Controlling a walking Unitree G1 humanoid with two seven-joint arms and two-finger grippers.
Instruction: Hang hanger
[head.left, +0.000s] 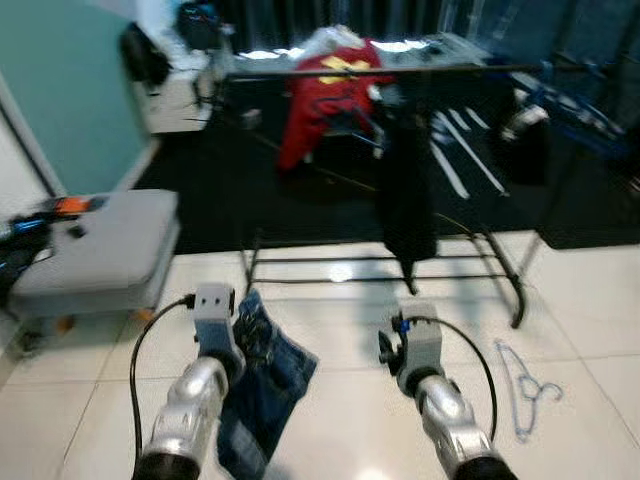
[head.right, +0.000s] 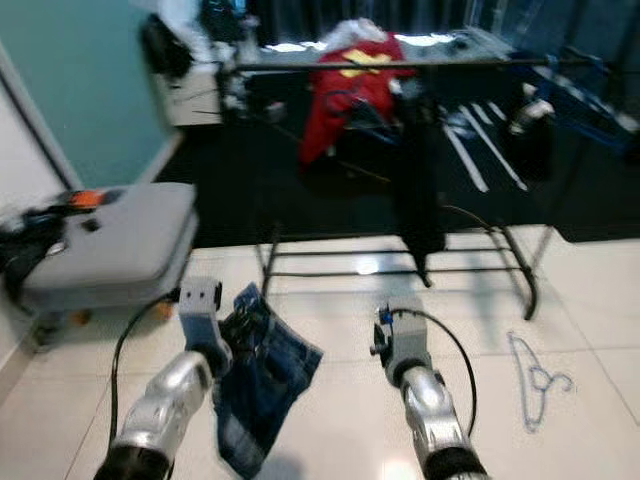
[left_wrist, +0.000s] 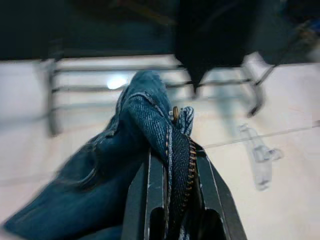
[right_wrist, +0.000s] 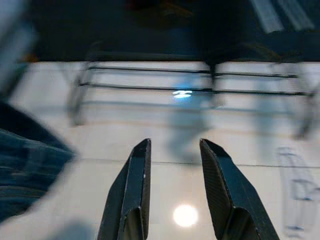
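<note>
A thin pale wire hanger (head.left: 525, 385) lies flat on the white tile floor to my right, beside the foot of the clothes rack (head.left: 420, 70). My left gripper (left_wrist: 172, 150) is shut on a pair of blue jeans (head.left: 265, 385), pinched near the zipper, and the rest of them droops below my left arm. My right gripper (right_wrist: 175, 145) is open with nothing between its fingers, held over the tiles to the left of the hanger (right_wrist: 297, 195). A black garment (head.left: 405, 190) hangs from the rack's rail, and a red garment (head.left: 325, 100) is draped further back.
A grey padded bench (head.left: 95, 250) stands at the left with small items on it. The rack's low bars (head.left: 380, 262) and legs run across the floor ahead. Behind them lies a dark rug (head.left: 250, 190) with bags and clutter.
</note>
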